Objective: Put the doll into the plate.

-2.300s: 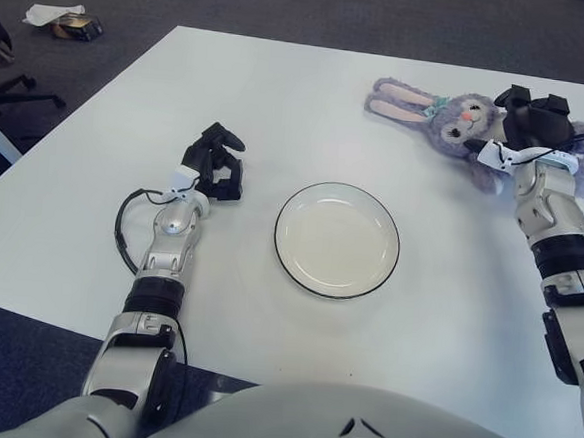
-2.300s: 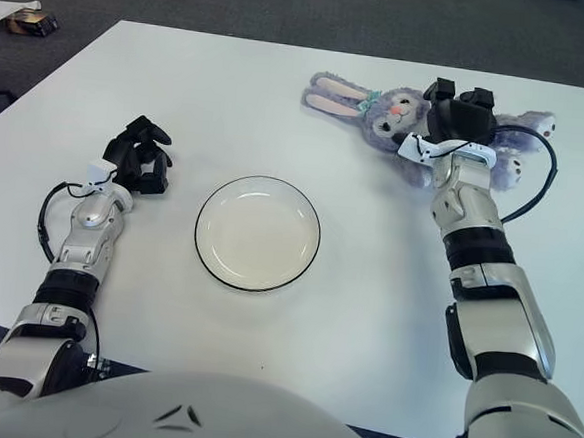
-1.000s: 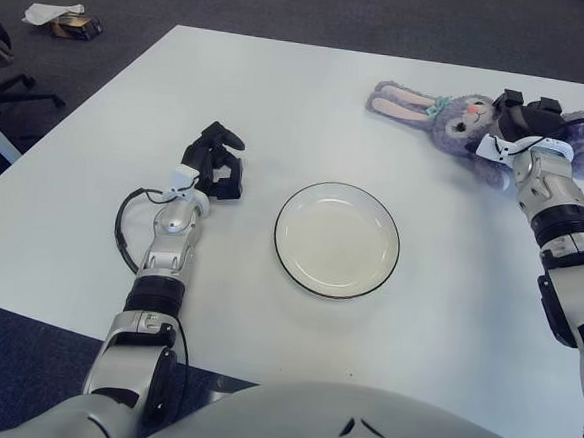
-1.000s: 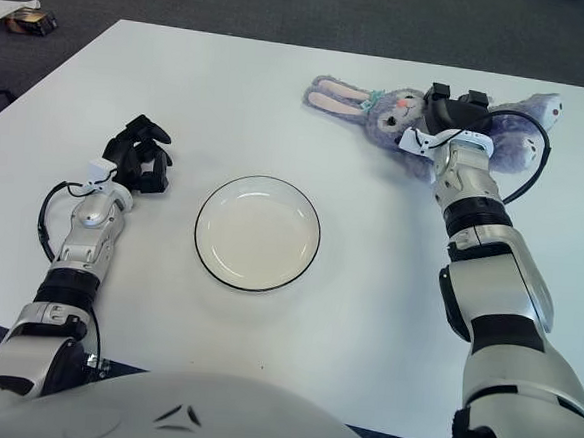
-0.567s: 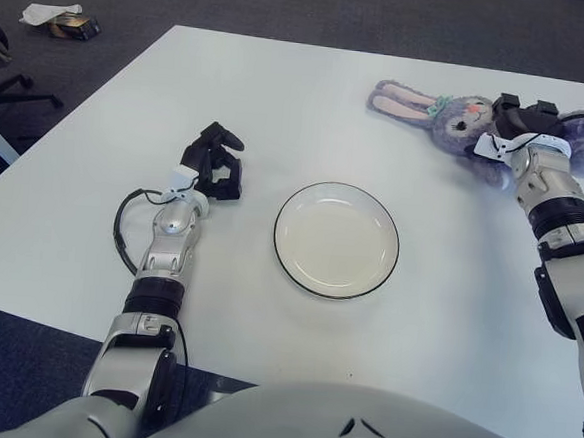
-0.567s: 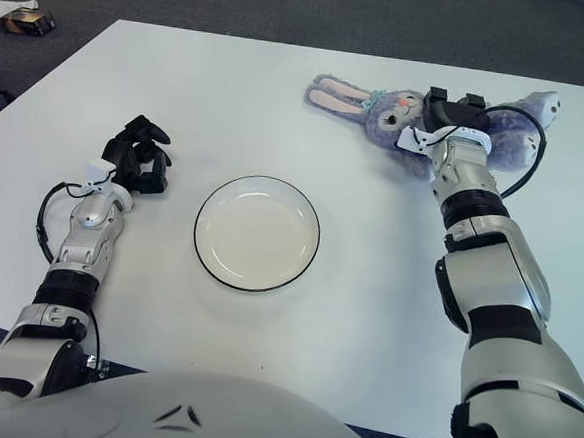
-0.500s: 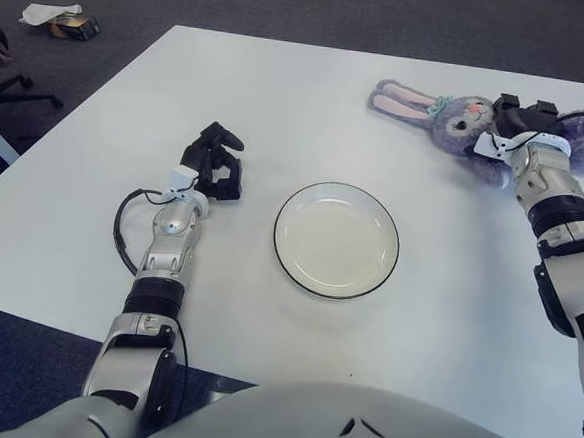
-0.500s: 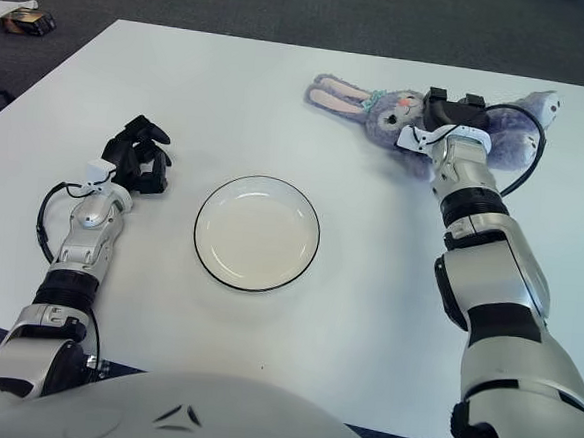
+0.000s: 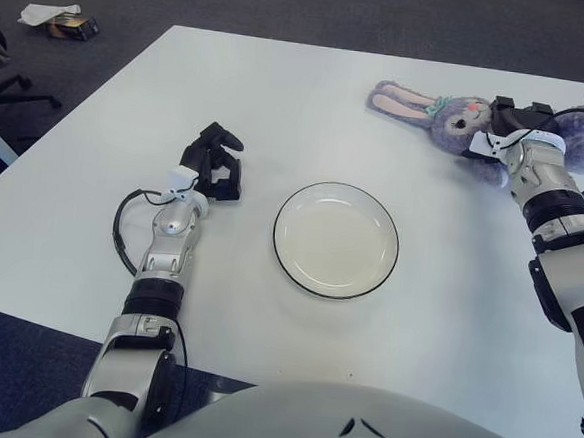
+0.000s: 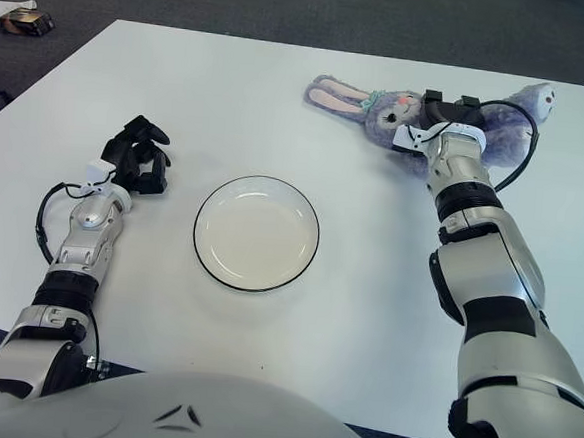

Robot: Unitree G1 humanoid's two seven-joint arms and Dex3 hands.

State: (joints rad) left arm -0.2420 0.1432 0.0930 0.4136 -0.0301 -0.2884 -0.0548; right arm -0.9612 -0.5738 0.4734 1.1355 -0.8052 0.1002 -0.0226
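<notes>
doll (image 10: 405, 112): purple rabbit lying flat at the far right of the table (image 10: 281, 88), ears toward the plate; not yet lifted.
right hand (image 10: 448, 108): over the doll's body, apparently about to grasp; finger state cannot be told.
plate (image 10: 256, 233): bare, centre, well apart from the doll.
left hand (image 10: 138, 161): fingers curled, holding nothing, left of the plate.

Both head-mounted eyes look forward and down toward 12 o'clock from close above, sharing the whole table (image 9: 281, 88).
</notes>
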